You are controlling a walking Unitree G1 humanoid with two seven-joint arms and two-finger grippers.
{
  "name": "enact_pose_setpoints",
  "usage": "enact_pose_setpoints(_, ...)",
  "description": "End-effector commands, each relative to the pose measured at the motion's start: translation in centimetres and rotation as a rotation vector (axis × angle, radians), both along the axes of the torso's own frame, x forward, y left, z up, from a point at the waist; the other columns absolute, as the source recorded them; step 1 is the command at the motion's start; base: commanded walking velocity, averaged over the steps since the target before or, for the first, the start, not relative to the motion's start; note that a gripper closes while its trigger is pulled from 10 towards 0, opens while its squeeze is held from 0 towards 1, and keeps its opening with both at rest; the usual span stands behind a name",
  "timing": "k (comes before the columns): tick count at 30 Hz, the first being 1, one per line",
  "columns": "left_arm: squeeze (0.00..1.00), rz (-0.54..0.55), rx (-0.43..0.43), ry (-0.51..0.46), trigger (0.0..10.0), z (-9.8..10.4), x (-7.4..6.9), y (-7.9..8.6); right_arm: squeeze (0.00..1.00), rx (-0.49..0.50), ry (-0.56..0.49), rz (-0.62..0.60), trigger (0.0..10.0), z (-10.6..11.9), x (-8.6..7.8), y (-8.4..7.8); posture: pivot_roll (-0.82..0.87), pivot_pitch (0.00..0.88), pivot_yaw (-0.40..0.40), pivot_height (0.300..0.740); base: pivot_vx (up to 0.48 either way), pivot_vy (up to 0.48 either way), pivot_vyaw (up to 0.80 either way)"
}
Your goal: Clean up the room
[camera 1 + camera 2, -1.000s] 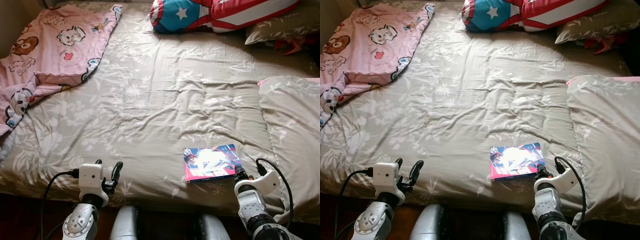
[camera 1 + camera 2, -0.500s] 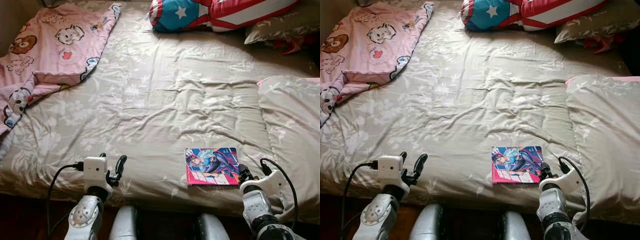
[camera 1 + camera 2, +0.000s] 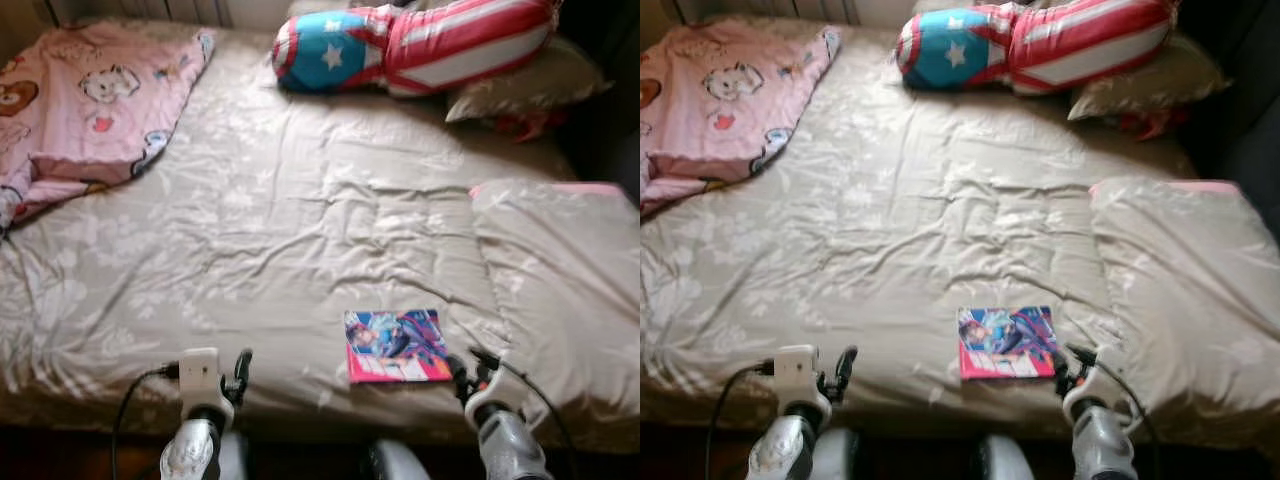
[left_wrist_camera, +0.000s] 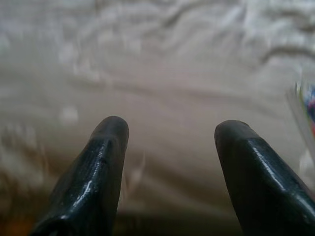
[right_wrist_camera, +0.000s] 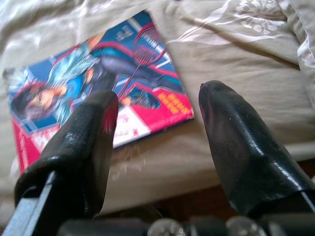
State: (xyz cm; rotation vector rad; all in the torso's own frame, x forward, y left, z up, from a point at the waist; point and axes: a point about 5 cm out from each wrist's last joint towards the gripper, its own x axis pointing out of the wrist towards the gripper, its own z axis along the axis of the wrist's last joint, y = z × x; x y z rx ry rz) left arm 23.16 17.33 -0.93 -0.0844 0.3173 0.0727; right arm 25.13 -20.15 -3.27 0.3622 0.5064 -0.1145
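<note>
Your left gripper [image 3: 241, 365] sat at the bottom left of the frame over the near edge of the bed [image 3: 300, 230], fingers apart with nothing between them; the wrist view showed both black fingertips [image 4: 109, 132] over bare beige sheet. Your right gripper [image 3: 466, 368] was at the bottom right, also at the near edge, fingers spread and empty. Its wrist view had the comic book [image 5: 93, 83] lying flat just past the fingertips, one corner near the gap but not pinched. In the head view the comic book [image 3: 397, 345] lay lower centre-right on the sheet, just left of your right gripper and well apart from the left one. To its right, a folded beige duvet [image 3: 560, 270] covered the right side of the bed. Mid-left to upper left, a pink cartoon blanket [image 3: 90, 90] lay crumpled. At top centre a red, white and blue star pillow [image 3: 410, 45] rested, with a beige pillow [image 3: 525, 88] at the upper right beside it.
</note>
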Motion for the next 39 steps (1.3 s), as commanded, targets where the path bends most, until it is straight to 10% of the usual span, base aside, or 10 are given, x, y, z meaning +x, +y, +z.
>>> enact_pose_setpoints(1,0.0,-0.01,0.018,0.021,10.0,-0.6,-0.3,-0.3,0.0,-0.027,0.011,0.017,10.0,-0.1,-0.3,-0.3,0.02,0.041,-0.158,0.699,0.0,0.0,0.0)
enact_pose_setpoints(17,0.0,-0.052,0.102,0.451,10.0,-6.6,-4.8,1.8,0.0,-0.121,0.271,0.081,10.0,-3.8,-5.0,0.7,0.06,0.0,-0.071,0.74,0.0,0.0,0.0)
enact_pose_setpoints(39,0.0,-0.023,0.111,0.506,10.0,-6.6,-4.5,3.6,0.0,-0.099,0.329,0.105,10.0,-5.1,-6.9,3.3,0.02,0.0,0.039,0.74,0.0,0.0,0.0)
